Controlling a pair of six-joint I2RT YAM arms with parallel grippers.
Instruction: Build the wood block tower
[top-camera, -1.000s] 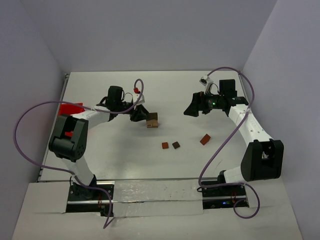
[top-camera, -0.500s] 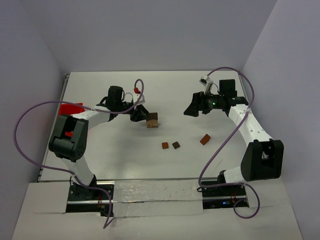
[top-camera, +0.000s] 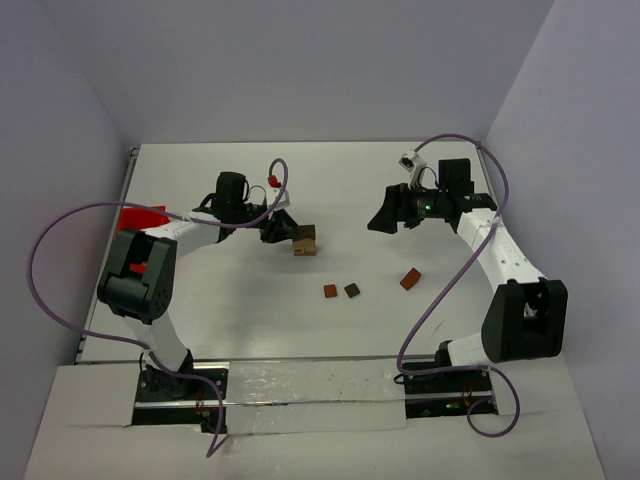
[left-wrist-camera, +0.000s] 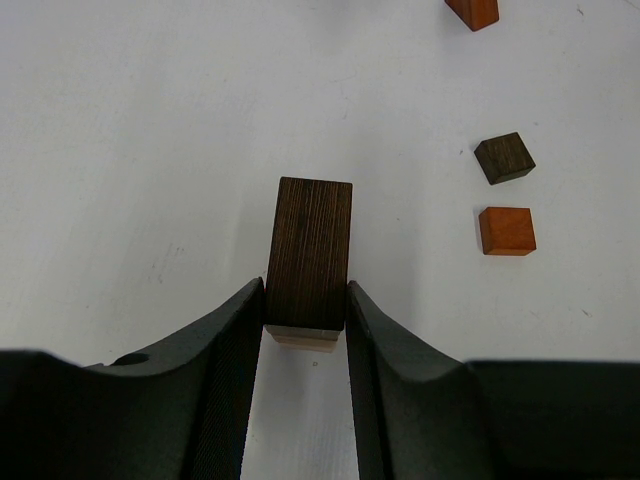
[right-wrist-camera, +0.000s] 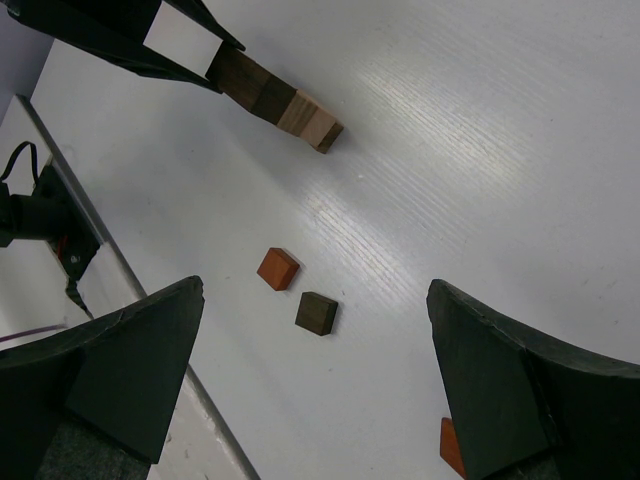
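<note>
Tower (left-wrist-camera: 309, 250) — two blocks, three loose blocks (top-camera: 352, 290)

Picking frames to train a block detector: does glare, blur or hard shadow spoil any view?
Top external: even light, soft shadows, loose blocks tiny. Left wrist: dark block sharp, grain visible. Right wrist: pale sheen streaks on the table, loose blocks clear.

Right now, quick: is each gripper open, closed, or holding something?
Left gripper: closed on the dark block, which sits on the tan block.
Right gripper: open, holding nothing.
</note>
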